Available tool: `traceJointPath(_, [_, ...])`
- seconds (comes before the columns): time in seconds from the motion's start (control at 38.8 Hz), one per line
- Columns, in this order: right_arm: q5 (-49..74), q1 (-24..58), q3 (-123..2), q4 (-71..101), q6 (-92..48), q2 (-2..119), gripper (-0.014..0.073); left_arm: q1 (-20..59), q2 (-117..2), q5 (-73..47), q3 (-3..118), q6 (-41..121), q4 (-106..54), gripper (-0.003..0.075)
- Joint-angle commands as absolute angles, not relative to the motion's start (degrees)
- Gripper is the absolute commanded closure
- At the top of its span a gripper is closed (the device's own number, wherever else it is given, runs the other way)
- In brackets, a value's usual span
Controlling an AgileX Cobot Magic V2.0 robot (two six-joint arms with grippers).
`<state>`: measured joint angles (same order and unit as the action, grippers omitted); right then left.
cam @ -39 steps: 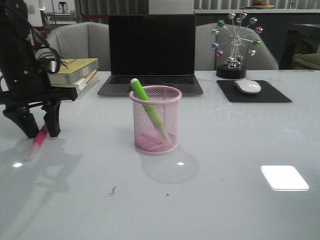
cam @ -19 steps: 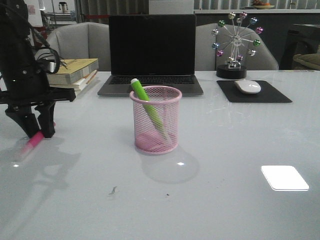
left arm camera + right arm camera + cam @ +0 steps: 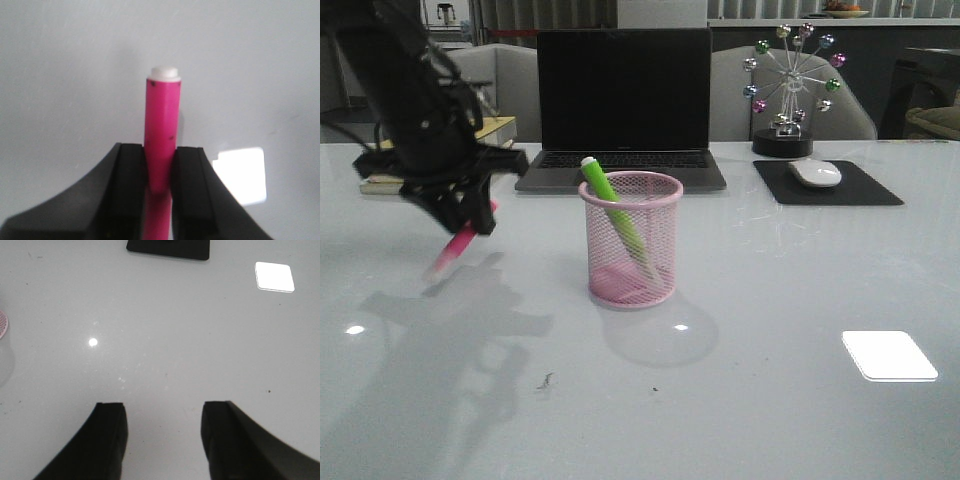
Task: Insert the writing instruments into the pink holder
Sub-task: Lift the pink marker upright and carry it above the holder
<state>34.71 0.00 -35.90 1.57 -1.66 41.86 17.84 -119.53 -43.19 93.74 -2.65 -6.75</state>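
Observation:
The pink holder (image 3: 631, 240), a round wire-mesh cup, stands mid-table with the green highlighter (image 3: 610, 203) leaning inside it, its end poking over the rim. My left gripper (image 3: 470, 213) hangs above the table to the left of the holder, shut on the hot pink highlighter (image 3: 455, 247), which slants down and to the left. In the left wrist view the pink highlighter (image 3: 162, 135) sits clamped between the black fingers (image 3: 131, 185), my left gripper (image 3: 160, 167) shut on it. My right gripper (image 3: 162, 412) is open over bare table; a sliver of the holder (image 3: 2, 324) shows at that view's edge.
A laptop (image 3: 623, 105) stands behind the holder. Stacked books (image 3: 480, 135) lie at the back left. A mouse (image 3: 815, 173) on a black pad (image 3: 830, 185) and a ball ornament (image 3: 790, 90) are at the back right. A bright light patch (image 3: 888, 355) lies front right.
My left gripper has closed on the pink highlighter, lifted it off the table and carried it to the right, toward the holder. The holder and green highlighter have not moved.

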Motion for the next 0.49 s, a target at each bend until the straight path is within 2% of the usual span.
traceJointPath(0.0, [31.22, -0.28, -37.5, 1.17, -2.21, 41.45, 0.0144, 20.84, -110.43, -34.45, 95.28, -2.56, -7.69, 0.0619])
traceJointPath(0.28, [30.01, -0.28, -37.5, 1.17, -2.21, 41.45, 0.0144, 28.12, -103.11, -24.17, 95.28, -2.56, -7.69, 0.0619])
traceJointPath(0.46, [30.06, -0.28, -37.5, 1.17, -2.21, 41.45, 0.0144, 32.58, -100.7, -13.48, 92.86, -2.56, -8.92, 0.062])
